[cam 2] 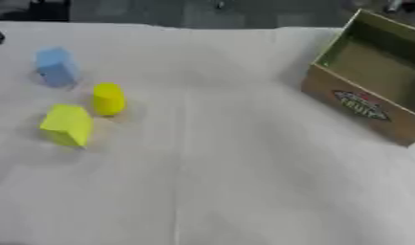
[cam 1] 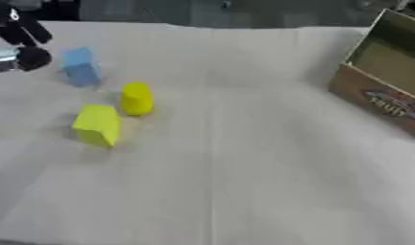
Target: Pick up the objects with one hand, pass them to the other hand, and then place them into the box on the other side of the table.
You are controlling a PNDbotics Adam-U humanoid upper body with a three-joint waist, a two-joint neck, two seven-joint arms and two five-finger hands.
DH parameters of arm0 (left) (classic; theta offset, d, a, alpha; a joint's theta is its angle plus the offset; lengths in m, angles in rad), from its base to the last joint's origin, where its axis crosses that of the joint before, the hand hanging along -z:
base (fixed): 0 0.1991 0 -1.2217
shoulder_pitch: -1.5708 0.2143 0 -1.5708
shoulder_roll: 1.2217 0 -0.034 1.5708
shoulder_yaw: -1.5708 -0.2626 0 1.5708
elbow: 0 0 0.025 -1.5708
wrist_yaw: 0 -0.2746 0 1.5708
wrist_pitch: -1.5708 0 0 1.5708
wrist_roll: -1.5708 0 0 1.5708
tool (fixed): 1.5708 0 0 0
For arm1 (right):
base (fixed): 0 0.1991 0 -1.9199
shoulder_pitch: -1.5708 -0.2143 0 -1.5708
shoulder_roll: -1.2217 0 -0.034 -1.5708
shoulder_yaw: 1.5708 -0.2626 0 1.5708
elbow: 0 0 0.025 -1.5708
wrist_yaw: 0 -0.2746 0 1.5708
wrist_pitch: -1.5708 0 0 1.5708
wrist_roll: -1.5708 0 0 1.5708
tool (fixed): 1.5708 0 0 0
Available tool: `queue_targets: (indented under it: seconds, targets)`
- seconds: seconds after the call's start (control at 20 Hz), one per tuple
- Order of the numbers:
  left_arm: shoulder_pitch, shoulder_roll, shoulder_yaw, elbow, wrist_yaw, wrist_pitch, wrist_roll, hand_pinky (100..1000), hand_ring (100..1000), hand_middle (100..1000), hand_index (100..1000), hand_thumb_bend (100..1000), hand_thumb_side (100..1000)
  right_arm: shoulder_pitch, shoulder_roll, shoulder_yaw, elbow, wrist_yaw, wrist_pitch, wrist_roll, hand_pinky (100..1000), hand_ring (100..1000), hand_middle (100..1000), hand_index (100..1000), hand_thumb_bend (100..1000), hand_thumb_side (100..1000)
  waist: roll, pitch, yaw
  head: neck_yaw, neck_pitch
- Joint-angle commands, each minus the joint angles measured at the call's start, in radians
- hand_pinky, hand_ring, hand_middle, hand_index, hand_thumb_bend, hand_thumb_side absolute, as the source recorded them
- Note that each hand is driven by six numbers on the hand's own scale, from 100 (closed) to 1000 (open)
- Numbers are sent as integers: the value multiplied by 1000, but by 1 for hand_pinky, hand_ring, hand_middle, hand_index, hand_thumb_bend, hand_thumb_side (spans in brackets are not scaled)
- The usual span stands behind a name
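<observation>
Beside the blue block, the left hand hovered, grip unclear; crowding yellow blocks risked knocks.

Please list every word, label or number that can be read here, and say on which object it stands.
Box: a printed label on its front wall, red and dark lettering, too blurred to read.
Blue block, yellow cylinder, yellow block: no text.
</observation>
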Motion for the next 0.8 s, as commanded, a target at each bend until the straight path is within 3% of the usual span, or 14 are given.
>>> queue_targets:
  seconds: [0.05,0.3,0.45,0.6,0.8]
  targets:
    - [3,50,2,-35,-13,12,-18,833,776,739,805,512,754,-16,-39,-6,-27,4,-1,2,987,857,799,934,163,544,11,-8,-2,-7,-14]
    - [13,51,-27,-55,-23,30,16,825,767,724,797,525,650,-15,-36,-5,-32,6,1,2,987,854,796,934,169,553,11,-2,-5,-2,-17]
    - [11,47,-51,-62,-43,37,39,834,781,740,797,561,527,-15,-32,-4,-34,8,3,4,987,852,794,933,170,554,12,1,-7,-1,-16]
    - [7,35,-76,-56,-92,44,61,842,792,740,787,602,343,-16,-28,0,-41,9,4,9,986,852,794,933,169,556,10,6,-10,-4,-13]
    - [-3,16,-104,-46,-165,63,91,842,791,735,781,604,168,-12,-19,4,-55,13,7,13,986,849,791,932,170,561,8,16,-11,-7,-12]
